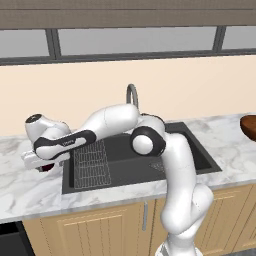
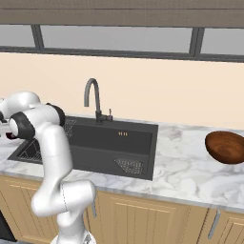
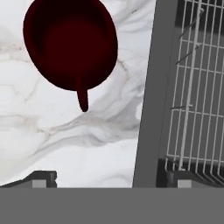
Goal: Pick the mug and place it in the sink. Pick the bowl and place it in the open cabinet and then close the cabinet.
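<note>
On the marble counter point(image 3: 87, 148) just left of the sink point(image 1: 197, 150), the mug point(image 3: 70, 43) is approached by the gripper point(image 3: 111, 179) with jaws spread wide and empty, and it could be knocked aside if the descent were made off-centre.

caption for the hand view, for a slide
Open gripper above the counter, mug ahead, sink rack alongside.
</note>
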